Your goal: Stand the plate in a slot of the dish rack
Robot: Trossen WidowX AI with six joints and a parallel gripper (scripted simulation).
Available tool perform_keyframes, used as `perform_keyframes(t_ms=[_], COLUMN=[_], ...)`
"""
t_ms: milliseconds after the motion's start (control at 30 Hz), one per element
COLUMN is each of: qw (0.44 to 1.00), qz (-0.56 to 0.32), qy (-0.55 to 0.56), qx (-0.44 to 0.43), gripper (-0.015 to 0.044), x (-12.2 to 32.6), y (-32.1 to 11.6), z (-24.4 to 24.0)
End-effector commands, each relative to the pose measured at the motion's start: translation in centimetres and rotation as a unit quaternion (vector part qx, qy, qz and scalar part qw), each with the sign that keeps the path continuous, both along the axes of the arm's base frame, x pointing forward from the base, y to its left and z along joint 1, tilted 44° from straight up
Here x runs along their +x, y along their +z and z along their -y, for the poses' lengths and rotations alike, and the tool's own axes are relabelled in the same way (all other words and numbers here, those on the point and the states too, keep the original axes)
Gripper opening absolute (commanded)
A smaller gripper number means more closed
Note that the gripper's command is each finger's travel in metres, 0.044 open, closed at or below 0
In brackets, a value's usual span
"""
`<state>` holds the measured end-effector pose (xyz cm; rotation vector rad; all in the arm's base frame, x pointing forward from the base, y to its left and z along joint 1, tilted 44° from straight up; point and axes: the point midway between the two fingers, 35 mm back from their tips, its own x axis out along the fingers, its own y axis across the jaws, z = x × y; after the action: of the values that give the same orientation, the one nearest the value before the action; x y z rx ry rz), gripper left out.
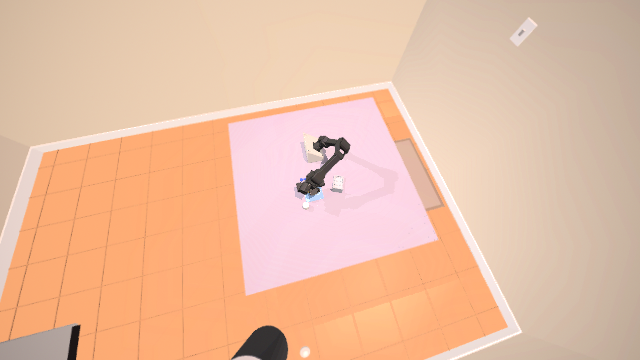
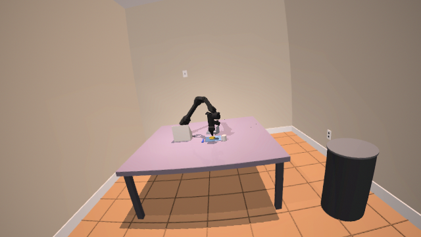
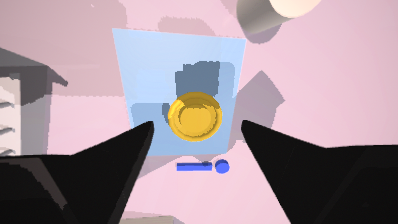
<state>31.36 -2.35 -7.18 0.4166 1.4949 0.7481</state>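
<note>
The yellow round plate (image 3: 195,118) (image 2: 212,137) lies flat on a light blue mat (image 3: 150,55) (image 2: 218,138). My gripper (image 3: 199,125) (image 2: 212,135) is open and empty, pointing down above the plate. In the wrist view the plate appears between the two fingertips, about midway, with a gap on each side. The white dish rack (image 1: 338,183) (image 3: 11,115) stands beside the mat; in the wrist view it is cut off at the left edge. In the top view the arm hides the plate.
A white cylinder (image 3: 257,17) (image 2: 223,137) (image 1: 306,205) stands by the mat's corner. A blue bar (image 3: 194,167) and a blue round piece (image 3: 222,166) lie along the mat's edge. A beige box (image 1: 312,149) (image 2: 181,133) stands by the arm's base.
</note>
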Motion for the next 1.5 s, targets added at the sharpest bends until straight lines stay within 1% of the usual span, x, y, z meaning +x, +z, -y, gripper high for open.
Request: perform_keyframes(t_ms=[0,767,833,1067,1467], qw=[1.000,1.000,1.000,1.000,1.000], qz=[-0.009,-0.009,-0.009,-0.009,-0.009], qy=[0.000,0.000,0.000,0.000,0.000], qx=[0.006,0.007,0.007,0.007,0.007], gripper=[0.0400,0.0400,0.0351,0.0351,0.0271], x=[-0.5,-1.2,-1.2,-1.2,-1.2], y=[-0.9,-3.0,-3.0,-3.0,-3.0], z=[-0.8,-2.7,-2.7,-2.7,-2.7])
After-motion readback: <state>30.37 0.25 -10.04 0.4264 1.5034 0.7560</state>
